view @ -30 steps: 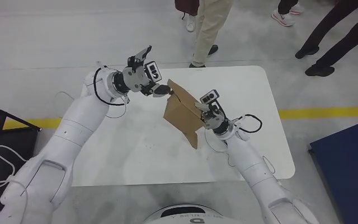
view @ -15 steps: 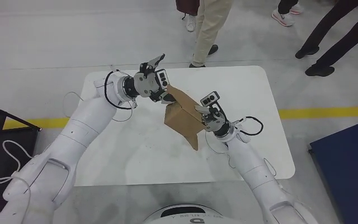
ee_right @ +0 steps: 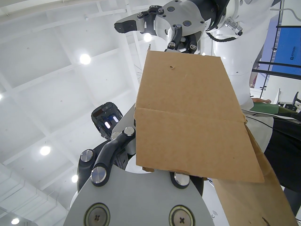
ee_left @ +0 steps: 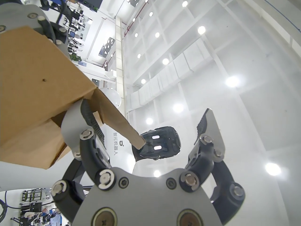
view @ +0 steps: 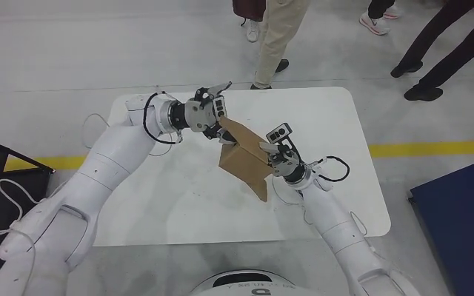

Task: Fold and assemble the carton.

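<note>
You had the right hand (view: 268,152) clamped on the lower edge of the carton (view: 238,157), holding it tilted above the bench (view: 333,126), apparently off the surface. I'd guess this was so the other side stayed open to work on. Your left hand (view: 221,112) was spread apart at the carton's far upper corner. One finger (ee_left: 73,123) was tucked against the cardboard under a loose flap (ee_left: 110,111) and the other finger (ee_left: 208,128) was free in the air. It read as a push to square the body or fold that flap, not a grip. The carton was only partly formed, and a second flap (view: 259,189) hung at the low end. In the way: the loose flap sat between your left fingers, and the right hand covered the edge it held.
</note>
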`<action>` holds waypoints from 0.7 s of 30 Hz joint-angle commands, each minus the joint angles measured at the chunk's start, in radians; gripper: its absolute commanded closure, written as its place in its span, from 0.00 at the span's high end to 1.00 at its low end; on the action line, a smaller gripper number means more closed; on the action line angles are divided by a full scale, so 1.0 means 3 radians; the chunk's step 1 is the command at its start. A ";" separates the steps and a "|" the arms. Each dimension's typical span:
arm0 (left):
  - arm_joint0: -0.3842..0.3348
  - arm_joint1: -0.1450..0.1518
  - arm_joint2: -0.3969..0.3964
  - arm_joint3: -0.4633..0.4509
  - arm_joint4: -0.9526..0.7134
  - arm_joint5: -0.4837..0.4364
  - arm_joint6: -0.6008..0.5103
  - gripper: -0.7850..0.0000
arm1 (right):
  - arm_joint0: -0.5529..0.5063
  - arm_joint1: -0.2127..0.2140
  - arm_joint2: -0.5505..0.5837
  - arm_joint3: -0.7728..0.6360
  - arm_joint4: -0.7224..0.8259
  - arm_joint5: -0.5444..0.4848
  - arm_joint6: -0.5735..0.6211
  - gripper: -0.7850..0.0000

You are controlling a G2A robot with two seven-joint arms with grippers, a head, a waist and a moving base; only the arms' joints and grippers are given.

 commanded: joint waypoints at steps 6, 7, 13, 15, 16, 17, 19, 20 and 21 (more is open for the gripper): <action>-0.0063 0.0120 0.0080 -0.0144 0.0047 0.0016 0.0016 0.42 | 0.0003 0.0003 0.0001 -0.0002 -0.0007 -0.0006 0.0000 0.00; -0.0076 0.0139 0.0093 -0.0162 0.0052 0.0016 0.0016 0.36 | 0.0003 0.0004 0.0001 -0.0004 -0.0008 -0.0009 0.0001 0.00; -0.0154 0.0280 0.0191 -0.0251 0.0111 0.0018 0.0018 0.20 | -0.0006 0.0004 0.0006 0.0002 0.0012 -0.0029 -0.0009 0.00; -0.0184 0.0331 0.0235 -0.0273 0.0123 0.0034 0.0033 0.14 | -0.0008 0.0004 0.0007 0.0009 0.0016 -0.0032 -0.0016 0.00; -0.0206 0.0359 0.0263 -0.0282 0.0155 0.0052 0.0052 0.10 | -0.0007 0.0005 0.0007 0.0010 0.0016 -0.0031 -0.0017 0.00; -0.0226 0.0387 0.0294 -0.0295 0.0180 0.0068 0.0068 0.08 | -0.0006 0.0005 0.0007 0.0013 0.0015 -0.0032 -0.0019 0.00; -0.0274 0.0447 0.0364 -0.0322 0.0243 0.0113 0.0113 0.06 | -0.0005 0.0005 0.0007 0.0015 0.0013 -0.0033 -0.0023 0.00; -0.0296 0.0478 0.0395 -0.0339 0.0259 0.0128 0.0127 0.03 | -0.0004 0.0005 0.0007 0.0016 0.0016 -0.0029 -0.0027 0.00; -0.0311 0.0509 0.0431 -0.0362 0.0253 0.0139 0.0139 0.01 | -0.0002 0.0006 0.0008 0.0017 0.0011 -0.0031 -0.0031 0.00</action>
